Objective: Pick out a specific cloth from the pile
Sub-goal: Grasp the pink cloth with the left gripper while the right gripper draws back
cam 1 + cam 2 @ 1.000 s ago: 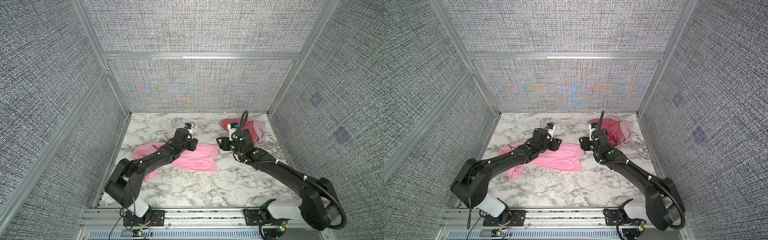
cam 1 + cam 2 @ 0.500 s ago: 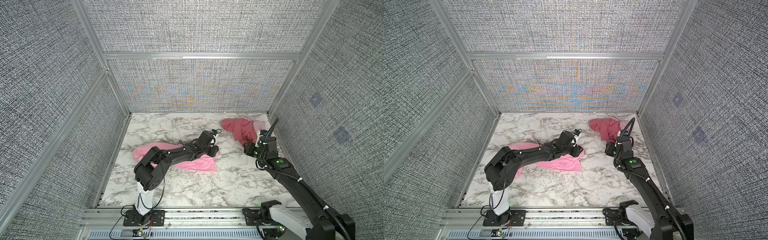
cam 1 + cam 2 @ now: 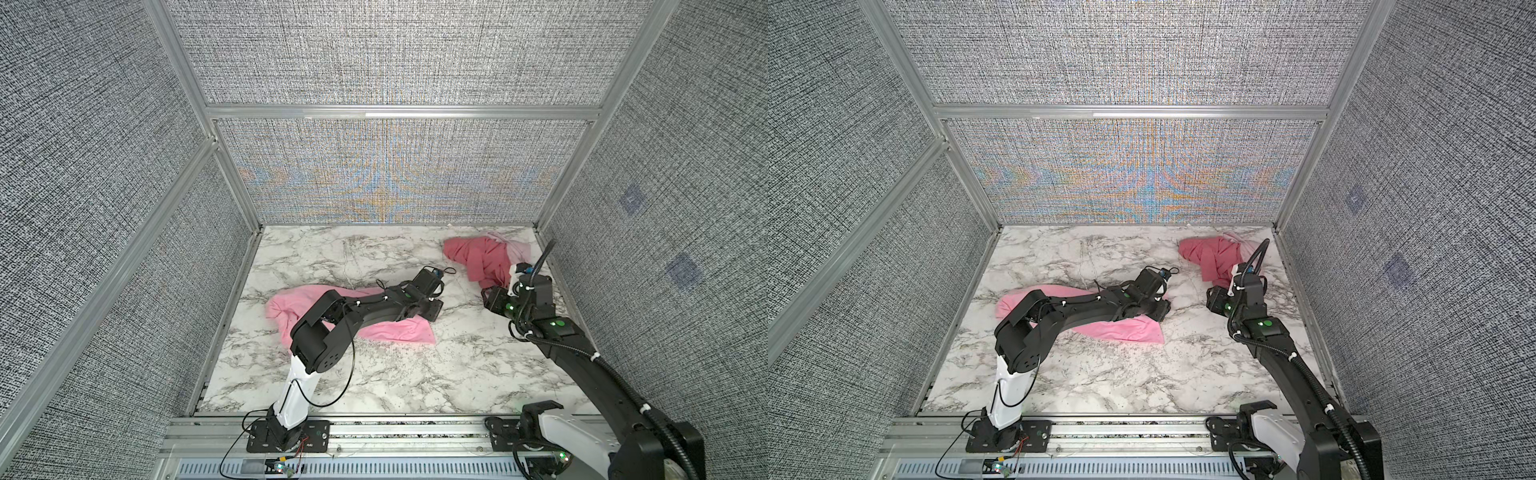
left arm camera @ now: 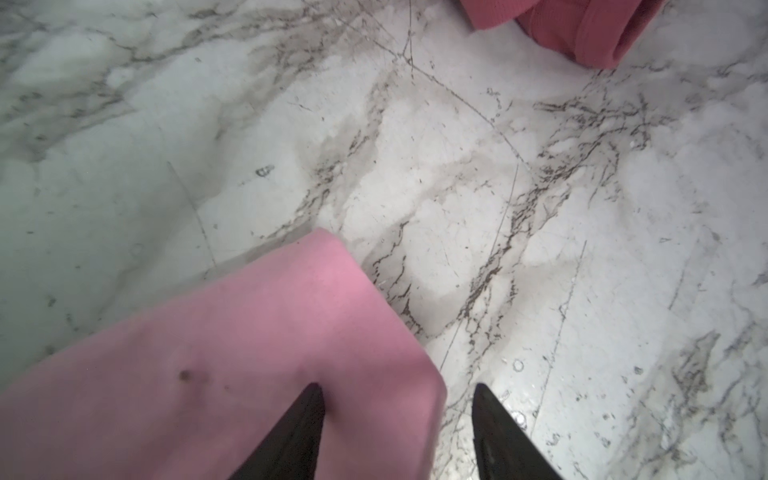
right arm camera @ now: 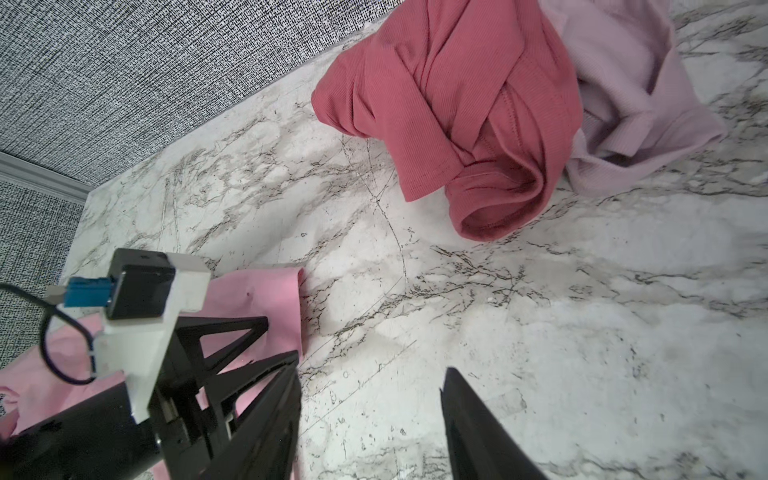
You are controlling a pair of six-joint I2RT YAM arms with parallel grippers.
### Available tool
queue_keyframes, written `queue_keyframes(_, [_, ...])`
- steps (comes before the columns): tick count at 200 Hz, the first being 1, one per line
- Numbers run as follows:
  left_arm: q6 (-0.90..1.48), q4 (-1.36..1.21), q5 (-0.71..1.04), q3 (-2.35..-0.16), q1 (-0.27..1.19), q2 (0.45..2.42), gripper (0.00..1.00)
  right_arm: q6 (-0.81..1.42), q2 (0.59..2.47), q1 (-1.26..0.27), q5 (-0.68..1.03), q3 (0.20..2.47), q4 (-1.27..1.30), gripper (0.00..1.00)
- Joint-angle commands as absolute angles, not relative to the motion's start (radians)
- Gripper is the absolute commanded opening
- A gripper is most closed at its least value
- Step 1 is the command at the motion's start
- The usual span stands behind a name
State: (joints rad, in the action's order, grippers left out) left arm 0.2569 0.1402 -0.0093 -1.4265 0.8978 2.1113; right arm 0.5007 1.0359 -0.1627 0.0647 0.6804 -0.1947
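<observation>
The bright pink cloth lies spread on the marble floor, apart from the pile, partly hidden under my left arm. My left gripper is open at the cloth's right end; one fingertip presses on the fabric, the other is over bare marble. The pile, a dark rose-red cloth over a pale pink one, sits at the back right. My right gripper is open over bare marble just in front of the pile.
Grey fabric walls with aluminium posts enclose the marble floor on three sides. The pile lies close to the back right corner. Both arm bases are mounted on the front rail.
My left gripper has slid right along the bright pink cloth to its right end. My right gripper has moved right, away from the middle and towards the pile. The cloths lie much as before.
</observation>
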Motion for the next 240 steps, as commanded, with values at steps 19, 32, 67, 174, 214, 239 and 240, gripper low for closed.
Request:
queue_keyframes(19, [0.245,0.171,-0.06,-1.436,0.898,2.135,0.57,0.519,1.036,-0.163,0.087,0.67,-0.16,0.56])
queue_keyframes(32, [0.262,0.179,-0.071,-1.437,0.897,2.137,0.54,0.524,1.035,-0.163,0.087,0.667,-0.156,0.57])
queue_keyframes(67, [0.296,0.224,-0.126,-1.471,0.897,2.157,0.24,0.523,1.029,-0.162,0.092,0.663,-0.152,0.57])
queue_keyframes(174, [0.309,0.231,-0.167,-1.466,0.779,1.916,0.0,0.535,1.033,-0.163,0.106,0.667,-0.13,0.57])
queue_keyframes(214, [0.288,0.23,-0.236,-1.408,0.683,1.766,0.0,0.536,1.041,-0.161,0.12,0.671,-0.108,0.57])
queue_keyframes(239, [0.283,0.253,-0.287,-1.379,0.63,1.679,0.0,0.535,1.057,-0.161,0.133,0.675,-0.086,0.57])
queue_keyframes(240, [0.283,0.252,-0.289,-1.378,0.628,1.675,0.0,0.535,1.058,-0.161,0.133,0.674,-0.085,0.57])
